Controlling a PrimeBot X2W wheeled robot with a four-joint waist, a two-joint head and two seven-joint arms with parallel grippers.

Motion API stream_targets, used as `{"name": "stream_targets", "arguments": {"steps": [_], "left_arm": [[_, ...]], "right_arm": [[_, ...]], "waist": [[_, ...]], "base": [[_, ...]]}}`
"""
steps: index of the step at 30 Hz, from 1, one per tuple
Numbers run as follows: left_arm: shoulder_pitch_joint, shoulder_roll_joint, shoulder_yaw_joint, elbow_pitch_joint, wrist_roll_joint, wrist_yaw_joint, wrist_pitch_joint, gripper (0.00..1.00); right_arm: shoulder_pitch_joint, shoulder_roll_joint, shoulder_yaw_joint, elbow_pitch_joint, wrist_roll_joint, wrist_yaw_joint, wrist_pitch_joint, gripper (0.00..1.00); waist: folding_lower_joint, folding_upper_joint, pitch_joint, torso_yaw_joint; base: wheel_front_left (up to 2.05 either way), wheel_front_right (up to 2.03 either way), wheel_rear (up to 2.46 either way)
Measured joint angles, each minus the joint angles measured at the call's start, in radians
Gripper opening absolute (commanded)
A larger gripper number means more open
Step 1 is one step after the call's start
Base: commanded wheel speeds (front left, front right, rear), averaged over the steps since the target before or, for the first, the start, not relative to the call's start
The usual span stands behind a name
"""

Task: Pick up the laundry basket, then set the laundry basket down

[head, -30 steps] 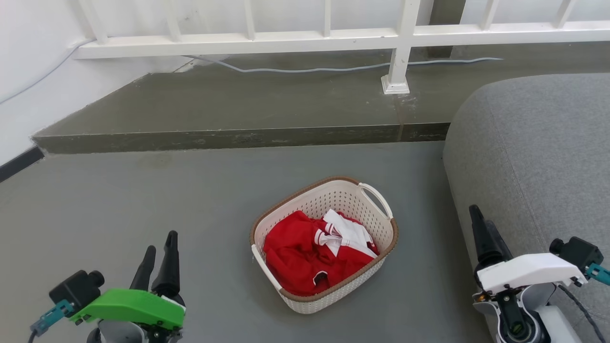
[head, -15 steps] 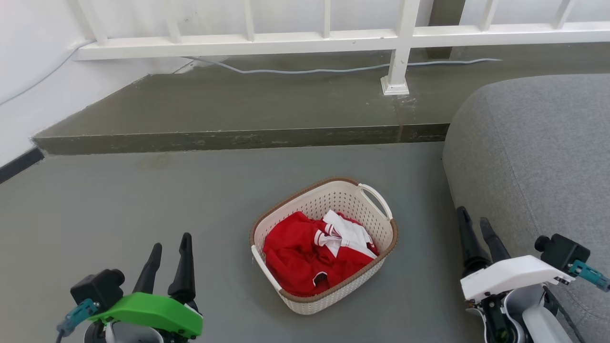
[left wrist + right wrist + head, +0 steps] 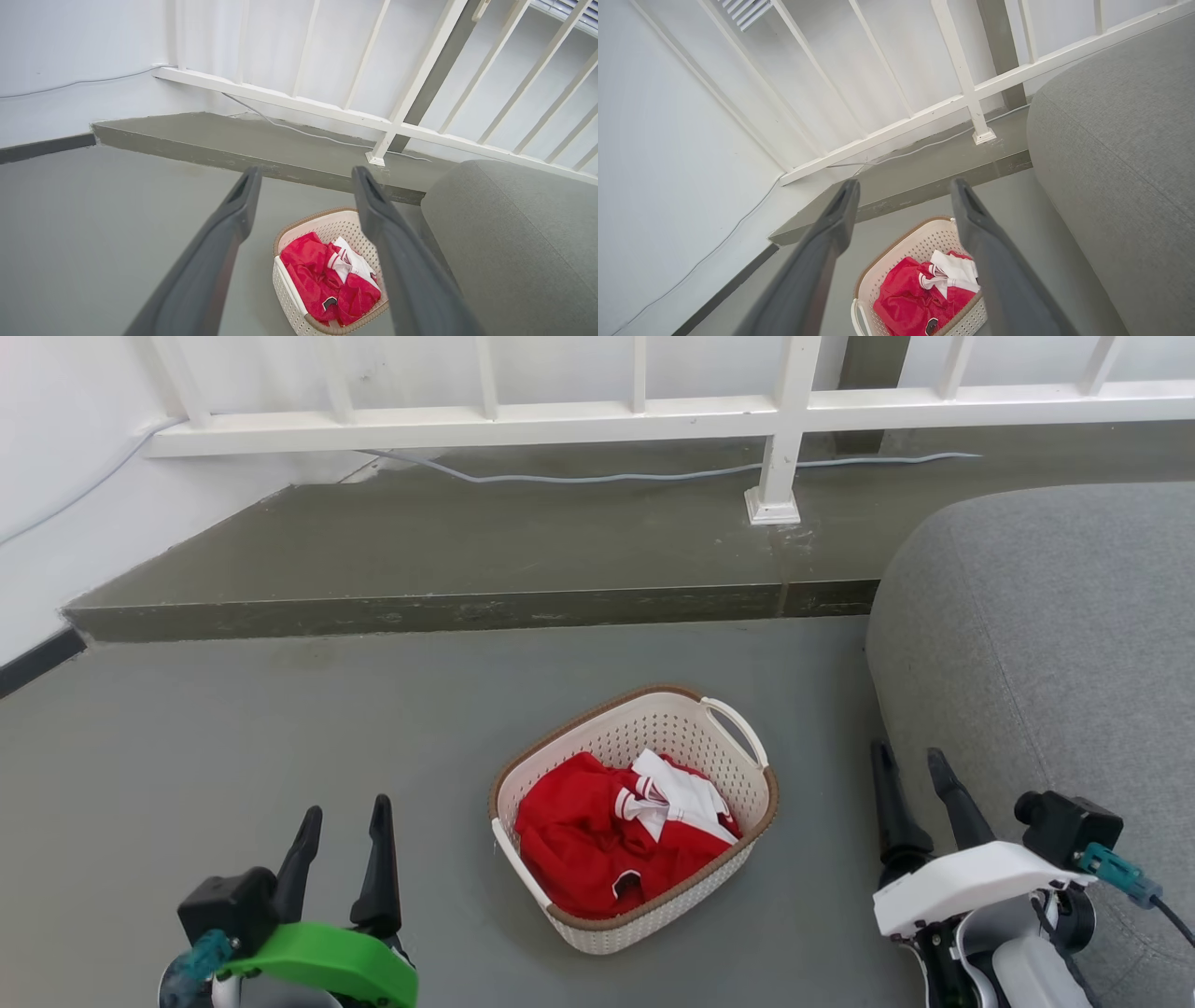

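The laundry basket (image 3: 653,723) stands on the grey floor in the middle of the head view, cream-white and perforated, with a brown rim and red-and-white clothes inside. One white loop handle (image 3: 738,728) shows at its far right end. My left gripper (image 3: 345,810) hangs open at the lower left, well apart from the basket. On the lower right my right gripper (image 3: 906,756) is open too, between basket and sofa. In each wrist view the basket (image 3: 299,284) (image 3: 920,238) lies below and between the spread fingers.
A grey sofa (image 3: 1055,644) fills the right side, close to the right arm. Behind the basket a raised concrete step (image 3: 467,607) runs across, with a white railing (image 3: 784,420) and a grey cable (image 3: 607,476) on it. A white wall (image 3: 56,504) closes the left.
Both grippers have moved inward toward the basket, the left one rightward and the right one leftward. The right gripper's fingers have stayed open. The basket has stayed in place.
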Motion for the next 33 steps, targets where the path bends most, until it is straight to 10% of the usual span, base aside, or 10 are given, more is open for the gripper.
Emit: {"name": "stream_targets", "arguments": {"steps": [33], "left_arm": [[0.043,0.001,-0.039,-0.032,0.344,0.056,-0.082,1.00]], "right_arm": [[0.021,0.001,0.082,-0.047,-0.347,-0.055,-0.084,1.00]], "waist": [[0.0000,0.0000,-0.001,-0.003]], "base": [[0.00,0.00,0.00]]}}
